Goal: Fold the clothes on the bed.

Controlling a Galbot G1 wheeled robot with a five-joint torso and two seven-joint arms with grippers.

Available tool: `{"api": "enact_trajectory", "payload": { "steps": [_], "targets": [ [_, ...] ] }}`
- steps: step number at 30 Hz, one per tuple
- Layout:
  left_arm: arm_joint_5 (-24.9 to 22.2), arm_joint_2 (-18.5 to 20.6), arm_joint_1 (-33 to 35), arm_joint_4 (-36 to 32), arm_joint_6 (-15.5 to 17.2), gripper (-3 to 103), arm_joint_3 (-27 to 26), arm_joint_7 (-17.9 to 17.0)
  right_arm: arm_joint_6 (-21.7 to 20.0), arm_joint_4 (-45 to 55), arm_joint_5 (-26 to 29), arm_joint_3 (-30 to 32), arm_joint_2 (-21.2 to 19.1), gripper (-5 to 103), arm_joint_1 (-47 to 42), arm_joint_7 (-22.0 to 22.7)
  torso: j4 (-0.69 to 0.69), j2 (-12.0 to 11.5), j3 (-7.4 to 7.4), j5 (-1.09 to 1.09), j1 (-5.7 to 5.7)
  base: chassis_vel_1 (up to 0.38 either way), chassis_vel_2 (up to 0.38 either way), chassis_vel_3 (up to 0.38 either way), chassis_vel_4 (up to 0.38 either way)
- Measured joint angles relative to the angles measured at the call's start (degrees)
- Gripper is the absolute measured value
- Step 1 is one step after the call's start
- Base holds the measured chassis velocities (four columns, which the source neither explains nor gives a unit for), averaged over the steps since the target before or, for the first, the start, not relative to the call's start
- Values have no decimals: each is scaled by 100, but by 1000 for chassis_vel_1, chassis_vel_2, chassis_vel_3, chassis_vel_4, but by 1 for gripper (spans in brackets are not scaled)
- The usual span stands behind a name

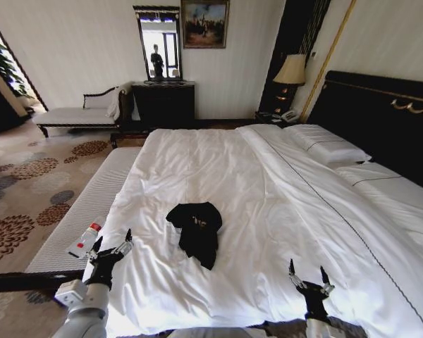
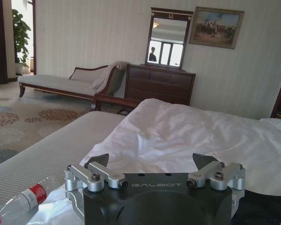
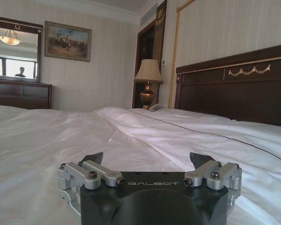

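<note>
black t-shirt [image 1: 196,229] (crumpled) on bed [image 1: 268,183].

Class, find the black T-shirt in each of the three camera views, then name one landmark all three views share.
Head view: black T-shirt crumpled on the white bed, centre.
Left wrist view: a dark strip at the corner, beside the left gripper.
Right wrist view: not in it.
Shared landmark: the framed painting.

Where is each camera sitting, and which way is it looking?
Head view: high up, looking down the bed at the black T-shirt; both arms show, left tool, right tool.
Left wrist view: behind the open left tool, facing the dresser.
Right wrist view: behind the open right tool, facing the lamp.
Shared: the white bed.
</note>
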Motion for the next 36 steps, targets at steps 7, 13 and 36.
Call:
{"api": "enact_trajectory", "payload": {
  "steps": [7,13,36],
  "targets": [
    [19,-25,28,37,-15,100,13,19,-591,350,-32,-255,-78,100,39,136,-1,8,-6,2,-18,33,-21,-24,39],
    [23,6,64,118,-51,100,0,77,-1817,1037,48,-611,-866,100,261,414,1,4,-3,0,-9,7,-5,-10,12],
    [371,-372,474,160,-292,100,-56,32,-4202,-945,4193,-3623,-3625,100,4548,643,4,4,-2,0,-9,0,0,0,0]
  ]
}}
